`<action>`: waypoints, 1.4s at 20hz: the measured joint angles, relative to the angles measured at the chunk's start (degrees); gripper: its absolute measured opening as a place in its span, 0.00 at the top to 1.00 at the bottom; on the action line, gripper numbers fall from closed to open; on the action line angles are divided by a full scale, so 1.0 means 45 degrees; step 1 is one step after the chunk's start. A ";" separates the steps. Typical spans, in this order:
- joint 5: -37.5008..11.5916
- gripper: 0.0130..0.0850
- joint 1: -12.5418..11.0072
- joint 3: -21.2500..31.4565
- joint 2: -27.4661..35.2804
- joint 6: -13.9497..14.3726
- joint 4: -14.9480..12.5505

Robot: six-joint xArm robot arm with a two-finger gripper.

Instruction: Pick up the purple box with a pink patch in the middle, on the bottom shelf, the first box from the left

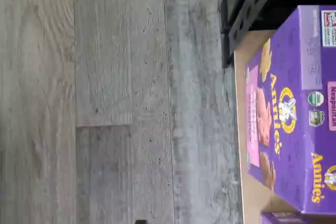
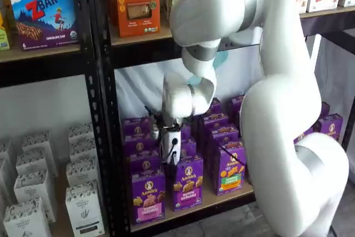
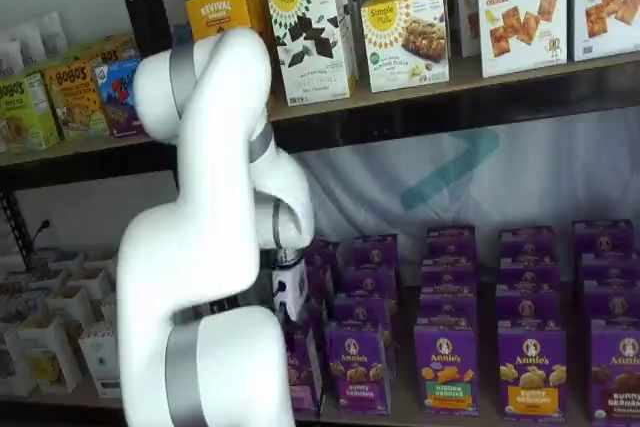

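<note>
Purple box (image 2: 148, 195) untouched on bottom shelf (image 2: 222, 199); fingers (image 2: 169, 156) out in front of the shelf, state unclear.

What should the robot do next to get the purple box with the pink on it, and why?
Probably move the gripper a bit more toward the pink box. The gripper hangs over the floor in front of the bottom shelf, not touching that box. I cannot tell if its fingers are open.

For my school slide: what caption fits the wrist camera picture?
Looking down at a purple Annie's box with a pink patch, beside a grey wood floor.
</note>
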 joint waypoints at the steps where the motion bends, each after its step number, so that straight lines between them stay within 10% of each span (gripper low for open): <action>1: -0.0203 0.00 0.0004 0.0051 0.0005 0.0182 -0.0189; 28: 0.0033 0.00 -0.0022 -0.3315 0.2824 0.0887 -0.0962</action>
